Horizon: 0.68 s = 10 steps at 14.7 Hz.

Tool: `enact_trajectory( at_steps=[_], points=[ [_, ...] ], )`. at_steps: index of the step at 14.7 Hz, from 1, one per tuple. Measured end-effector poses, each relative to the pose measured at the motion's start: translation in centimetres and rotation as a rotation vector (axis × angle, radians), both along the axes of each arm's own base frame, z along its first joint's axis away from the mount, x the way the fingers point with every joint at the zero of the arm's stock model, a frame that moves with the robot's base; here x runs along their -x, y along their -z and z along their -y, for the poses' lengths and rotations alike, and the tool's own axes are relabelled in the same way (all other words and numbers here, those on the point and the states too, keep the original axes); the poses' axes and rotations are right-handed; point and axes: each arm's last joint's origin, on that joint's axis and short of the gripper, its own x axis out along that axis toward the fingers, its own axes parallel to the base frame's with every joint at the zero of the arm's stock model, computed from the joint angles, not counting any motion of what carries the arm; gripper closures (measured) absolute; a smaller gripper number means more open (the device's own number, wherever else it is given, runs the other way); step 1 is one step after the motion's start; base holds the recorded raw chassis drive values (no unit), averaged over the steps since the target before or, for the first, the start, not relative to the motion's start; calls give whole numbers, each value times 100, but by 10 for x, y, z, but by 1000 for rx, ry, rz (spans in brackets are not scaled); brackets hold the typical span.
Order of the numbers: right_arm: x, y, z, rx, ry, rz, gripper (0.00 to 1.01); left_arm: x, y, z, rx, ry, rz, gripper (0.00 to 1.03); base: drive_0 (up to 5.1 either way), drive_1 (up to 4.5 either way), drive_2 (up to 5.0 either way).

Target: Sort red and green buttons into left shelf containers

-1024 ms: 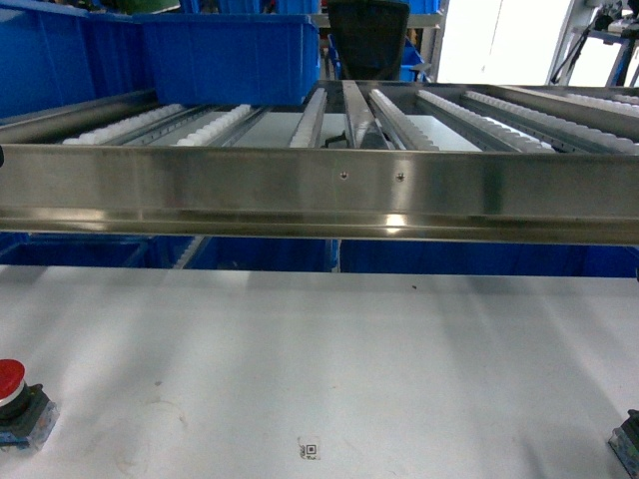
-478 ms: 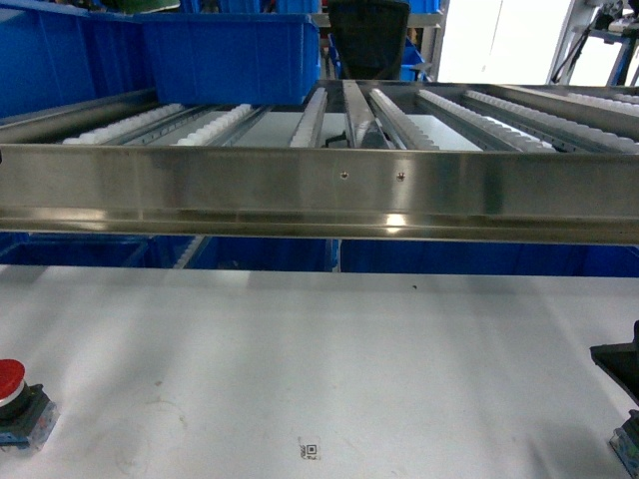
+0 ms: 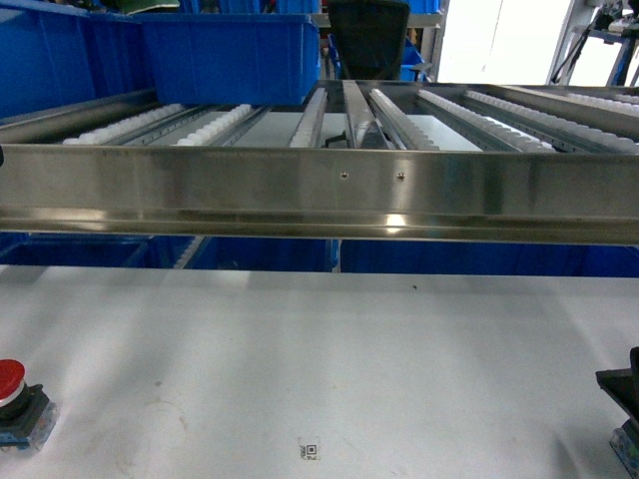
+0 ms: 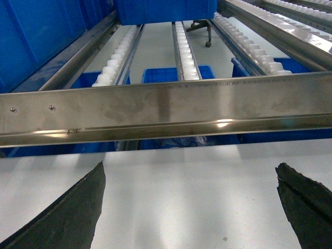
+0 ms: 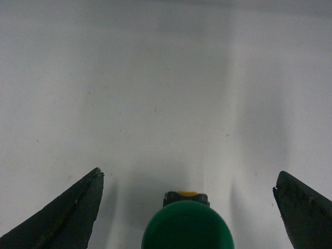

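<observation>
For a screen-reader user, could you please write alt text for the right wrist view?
A green button stands on a white table at the bottom centre, its round cap between the right gripper's wide-open dark jaws, which do not touch it. The rest is bare tabletop.

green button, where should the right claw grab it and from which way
Probably the blocky body under the green button's round cap, coming straight down. The right claw hangs open above it, fingers either side, and the domed cap looks likely to slip; the body's flat sides suit them better.
</observation>
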Motion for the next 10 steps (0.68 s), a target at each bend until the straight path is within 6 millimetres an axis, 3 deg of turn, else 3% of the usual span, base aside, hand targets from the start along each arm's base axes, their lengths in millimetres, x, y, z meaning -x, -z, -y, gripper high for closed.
enact_trajectory(
  at_steps=[5,10],
  points=[
    [10,31,2,7,11,-75,3,0,0,0,0,0,0,5,0,0,0],
    [11,44,5,9,3,-77,3,0,0,0,0,0,0,5,0,0,0]
  ],
)
